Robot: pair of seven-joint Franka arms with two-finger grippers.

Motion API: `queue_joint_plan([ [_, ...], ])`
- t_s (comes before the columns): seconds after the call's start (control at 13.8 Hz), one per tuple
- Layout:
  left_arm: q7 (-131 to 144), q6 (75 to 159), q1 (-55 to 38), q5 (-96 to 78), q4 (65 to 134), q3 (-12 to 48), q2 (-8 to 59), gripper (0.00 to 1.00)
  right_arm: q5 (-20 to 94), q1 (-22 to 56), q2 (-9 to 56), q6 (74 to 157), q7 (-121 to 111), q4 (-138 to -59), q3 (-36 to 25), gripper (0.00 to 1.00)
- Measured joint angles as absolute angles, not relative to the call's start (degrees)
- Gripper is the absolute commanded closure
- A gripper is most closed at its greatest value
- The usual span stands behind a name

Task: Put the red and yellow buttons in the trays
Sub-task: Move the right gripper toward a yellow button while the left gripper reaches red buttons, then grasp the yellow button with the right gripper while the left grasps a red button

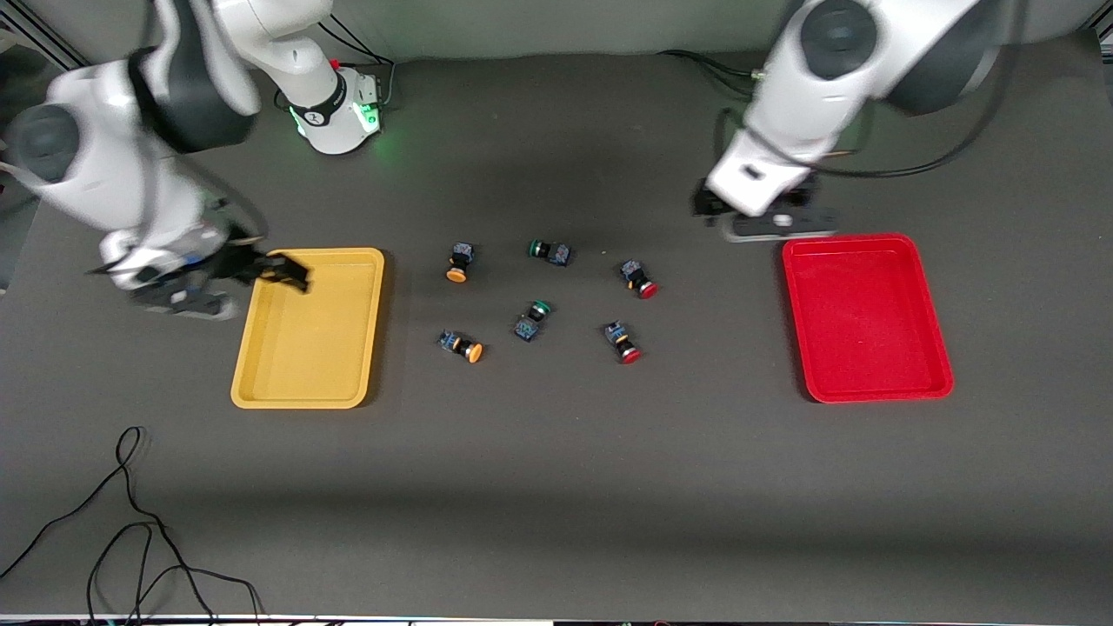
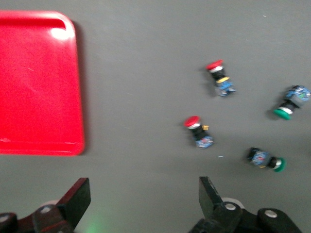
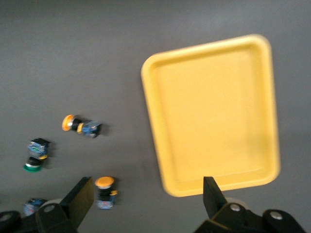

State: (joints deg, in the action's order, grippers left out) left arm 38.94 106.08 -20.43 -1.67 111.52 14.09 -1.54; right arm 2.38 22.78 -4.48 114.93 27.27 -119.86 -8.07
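We've got three cameras here. The front one sits high across the table [image 1: 556,487], facing the arm bases and taking in the whole top, both trays included. Each wrist cam rides above its own gripper, looks straight down past the fingertips, and sits much closer in. Below the left gripper [image 2: 145,204] we see a corner of the red tray [image 2: 39,87] plus red and green buttons. Below the right gripper [image 3: 148,199] we get the yellow tray [image 3: 214,111] with yellow buttons. The wrist views seem to share a green button; the front view covers everything they show.
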Motion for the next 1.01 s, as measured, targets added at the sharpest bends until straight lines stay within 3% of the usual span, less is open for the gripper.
queue_joint_plan([
  [0.29,47.6,113.5,-27.6,-0.9,110.8,14.6,7.3,0.02,2.4,34.8,-5.7,122.7,43.8,-126.1,-7.9,0.00],
  [0.58,48.1,121.0,-27.9,0.4,112.5,13.9,14.7,0.06,2.4,43.4,-4.8,126.3,55.9,-127.8,-7.9,0.00],
  [0.8,48.3,128.2,-27.7,0.4,115.4,13.5,19.5,0.07,2.4,46.9,-3.4,129.1,59.4,-129.7,-7.9,0.00],
  [1.01,49.8,135.8,-27.6,0.4,118.0,13.4,24.1,0.11,2.3,47.3,-2.2,137.9,59.6,-136.5,-8.0,0.00],
])
